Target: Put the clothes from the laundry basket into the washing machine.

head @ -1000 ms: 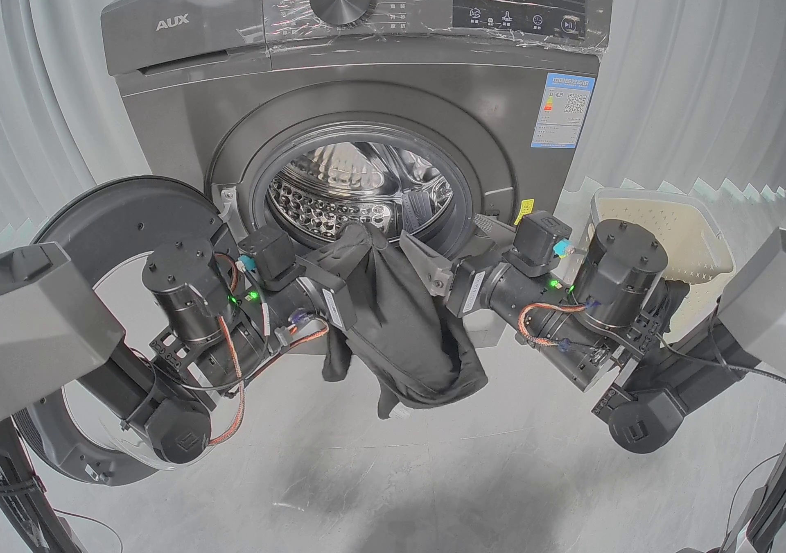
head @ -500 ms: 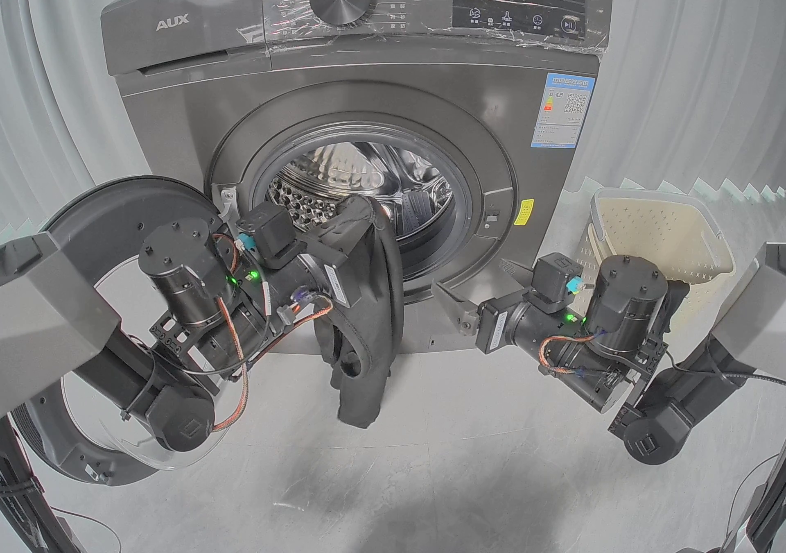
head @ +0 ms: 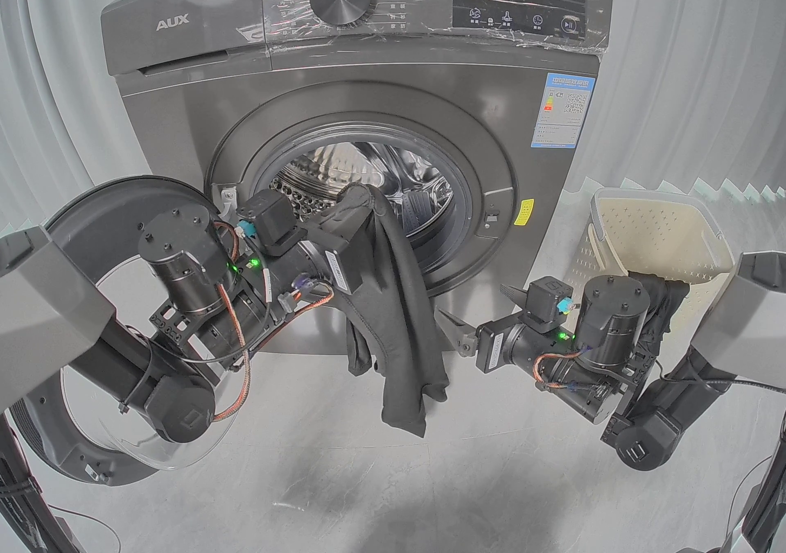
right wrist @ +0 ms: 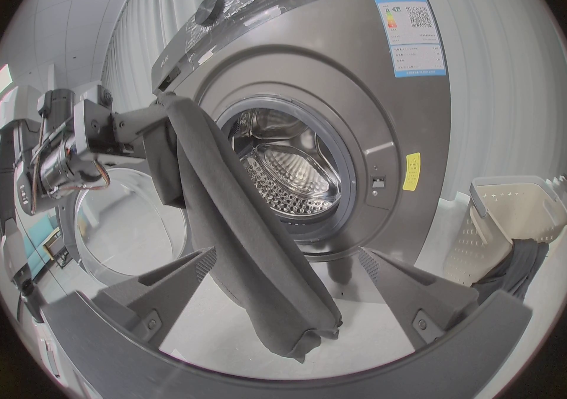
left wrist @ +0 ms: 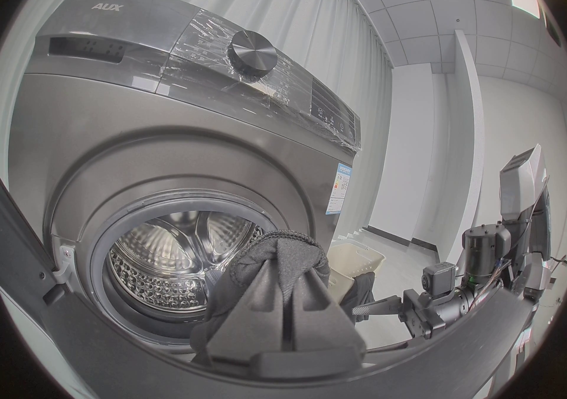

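Grey and empty, the right gripper (head: 480,315) sits nearest and lowest, its jaws spread wide with nothing between them. A second ago it was up at the washer's mouth against the black garment (head: 399,317); since then it has dropped back and down, so the cloth now hangs just beyond its open jaws, as the right wrist view shows (right wrist: 248,223). Behind that arm stands the laundry basket (head: 665,228), with another dark piece of clothing (head: 665,294) draped over its near rim. The left gripper (head: 359,206) has its jaws clamped together on a top fold of the black garment, which bunches above them (left wrist: 283,246) and trails below. Half a second ago it hung as a narrow bundle; now it has swung out wider toward the right gripper, its hem lower. The left gripper has risen slightly and stands just before the opening of the washing machine (head: 360,88). Beside that arm the round door (head: 106,219) stands swung open. Past the clamped jaws lies the shiny drum (head: 344,169); the garment is not yet inside it.
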Available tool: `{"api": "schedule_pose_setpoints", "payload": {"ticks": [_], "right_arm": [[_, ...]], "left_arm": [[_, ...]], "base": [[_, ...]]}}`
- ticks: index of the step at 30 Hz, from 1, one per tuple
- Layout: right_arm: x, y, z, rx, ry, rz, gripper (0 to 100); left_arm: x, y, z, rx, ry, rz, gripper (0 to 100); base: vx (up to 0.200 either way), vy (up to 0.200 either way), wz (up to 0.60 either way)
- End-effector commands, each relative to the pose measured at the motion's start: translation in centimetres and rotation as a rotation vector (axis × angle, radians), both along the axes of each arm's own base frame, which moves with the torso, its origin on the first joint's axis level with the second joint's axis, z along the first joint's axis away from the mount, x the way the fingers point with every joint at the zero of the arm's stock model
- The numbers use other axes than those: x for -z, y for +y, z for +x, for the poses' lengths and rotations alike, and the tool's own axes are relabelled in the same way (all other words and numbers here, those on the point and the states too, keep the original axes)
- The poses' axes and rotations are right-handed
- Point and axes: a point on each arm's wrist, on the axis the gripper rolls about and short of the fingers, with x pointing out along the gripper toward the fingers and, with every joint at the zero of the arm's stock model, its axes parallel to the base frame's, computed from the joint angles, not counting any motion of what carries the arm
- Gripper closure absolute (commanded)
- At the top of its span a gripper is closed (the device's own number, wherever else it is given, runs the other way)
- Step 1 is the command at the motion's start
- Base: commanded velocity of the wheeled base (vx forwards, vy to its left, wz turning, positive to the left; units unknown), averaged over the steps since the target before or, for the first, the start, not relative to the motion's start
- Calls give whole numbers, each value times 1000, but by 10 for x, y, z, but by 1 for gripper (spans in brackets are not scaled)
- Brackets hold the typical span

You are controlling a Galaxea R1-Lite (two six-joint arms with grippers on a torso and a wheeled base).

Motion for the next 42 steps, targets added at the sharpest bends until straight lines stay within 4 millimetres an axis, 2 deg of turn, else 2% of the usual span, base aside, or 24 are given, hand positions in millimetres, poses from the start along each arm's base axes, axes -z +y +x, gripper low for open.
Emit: {"api": "schedule_pose_setpoints", "payload": {"ticks": [1, 8, 9, 14, 20, 27, 36, 42], "right_arm": [[16, 1, -1, -8, 43, -32, 0], [31, 7, -5, -35, 79, -64, 0], [35, 14, -8, -56, 85, -71, 0], [64, 20, -3, -109, 112, -95, 0], [81, 34, -7, -189, 115, -96, 0], [97, 42, 9, -168, 117, -98, 0], [116, 46, 17, -133, 136, -117, 0], [129, 48, 32, -113, 134, -115, 0]], "left_arm": [[-8, 0, 0, -1, -10, -7, 100], [-17, -3, 6, -62, -3, -20, 100], [-20, -4, 7, -60, -5, -21, 100], [-21, -6, 7, -60, -6, -24, 100], [-23, -7, 8, -64, -7, -26, 100], [-24, -7, 8, -68, -6, -29, 100], [-24, -7, 9, -68, -7, -30, 100], [-24, -9, 7, -74, -6, -31, 100]], "base": [[0, 0, 0], [0, 0, 0], [0, 0, 0], [0, 0, 0], [0, 0, 0], [0, 0, 0], [0, 0, 0], [0, 0, 0]]}}
